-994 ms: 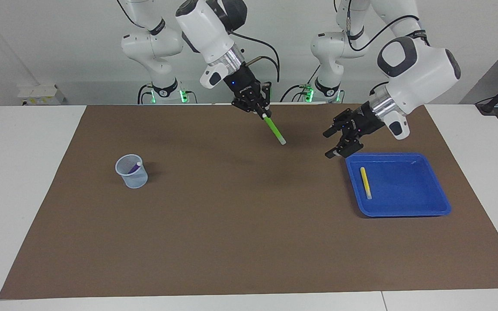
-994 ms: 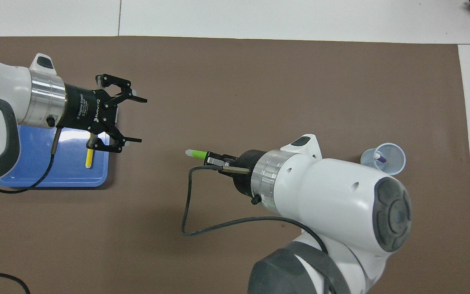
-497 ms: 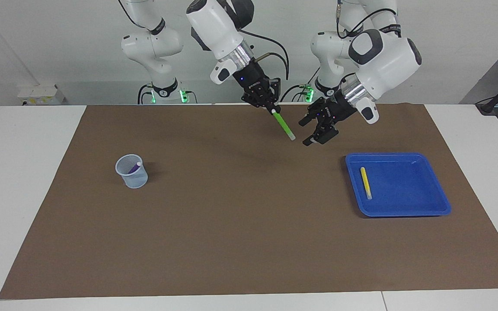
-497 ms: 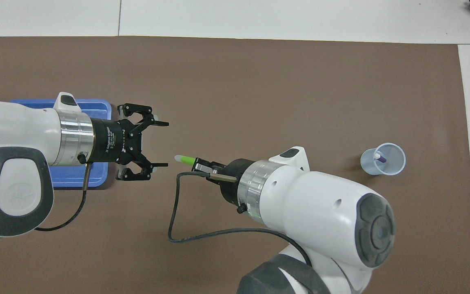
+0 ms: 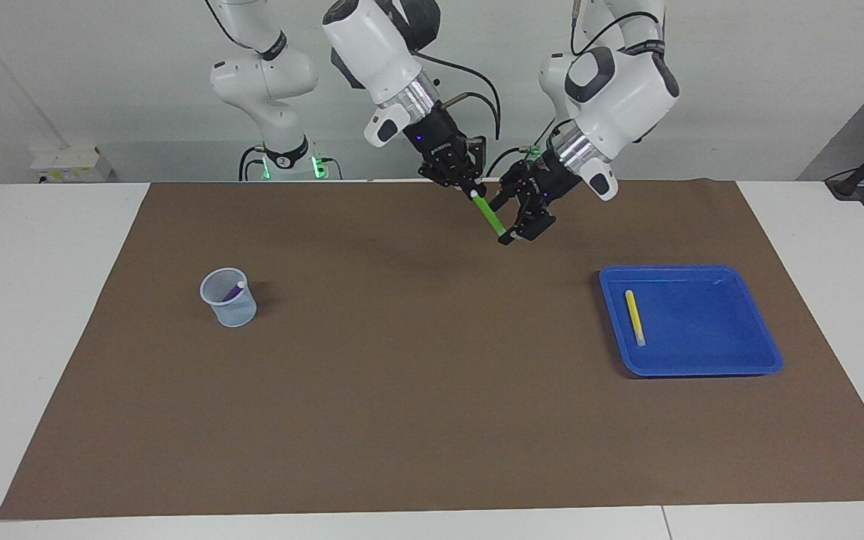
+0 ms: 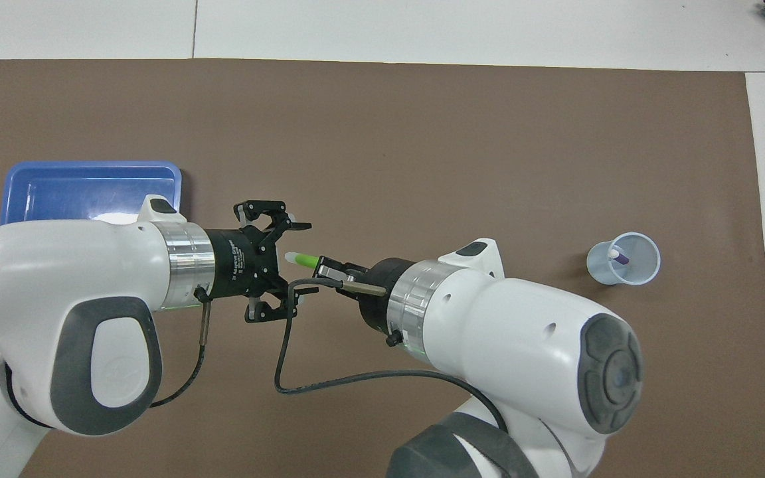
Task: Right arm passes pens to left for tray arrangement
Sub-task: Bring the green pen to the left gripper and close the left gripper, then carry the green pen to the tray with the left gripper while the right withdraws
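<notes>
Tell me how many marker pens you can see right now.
3. The green pen is held up in the right claw, its free end between the open left claw's fingers. The yellow pen lies in the blue tray. The purple pen stands in the plastic cup.

Setting: robotics laboratory. Evidence noted: two white robot arms [image 5: 372, 45] mounted at one end of a white table [image 5: 34, 300], green status lights at their bases; brown mat [image 5: 402, 375] covering the work surface; bare pale wall; trailing black cables [image 6: 303, 372]; no domestic furnishings seen.
</notes>
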Motion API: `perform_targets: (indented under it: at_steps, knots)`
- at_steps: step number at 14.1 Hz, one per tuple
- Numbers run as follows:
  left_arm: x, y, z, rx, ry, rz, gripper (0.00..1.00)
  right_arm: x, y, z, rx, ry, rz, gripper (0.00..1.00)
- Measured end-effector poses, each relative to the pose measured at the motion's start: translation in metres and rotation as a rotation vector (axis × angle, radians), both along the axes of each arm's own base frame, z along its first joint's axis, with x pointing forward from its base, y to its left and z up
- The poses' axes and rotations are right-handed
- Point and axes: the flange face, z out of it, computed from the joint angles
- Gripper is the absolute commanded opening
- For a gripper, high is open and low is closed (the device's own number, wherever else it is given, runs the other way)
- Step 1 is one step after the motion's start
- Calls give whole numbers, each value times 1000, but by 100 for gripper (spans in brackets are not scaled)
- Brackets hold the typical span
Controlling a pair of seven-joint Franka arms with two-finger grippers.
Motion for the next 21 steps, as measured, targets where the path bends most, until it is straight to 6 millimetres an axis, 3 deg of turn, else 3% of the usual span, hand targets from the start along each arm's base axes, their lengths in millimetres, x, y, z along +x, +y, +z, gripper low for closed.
perform_targets:
  at_steps: [2,4,5,10,17,18,19,20,21]
  knots:
    - [-6,-4,-3,2,2,1,61,0,0,0,0,0,0,0]
    - [-7,-3,0,1,-3,2,51,0,0,0,0,0,0,0]
    - [-7,-2,1,0,-5,2,37,0,0,0,0,0,0,0]
    - [-7,1,4,-2,-13,4,0,0,0,0,0,-1,-1,0]
    - [-9,4,4,0,-6,-34,0,0,0,-2,2,4,-3,0]
    - [-9,4,4,1,-10,-43,0,-1,0,-2,4,7,-3,25]
    - [-9,5,4,1,-13,-49,0,-1,0,-2,5,9,-4,76]
    - [-10,5,4,1,-11,-58,0,0,0,-2,6,11,-7,100]
    - [-11,5,5,1,-10,-66,0,0,-1,-2,7,13,-12,100]
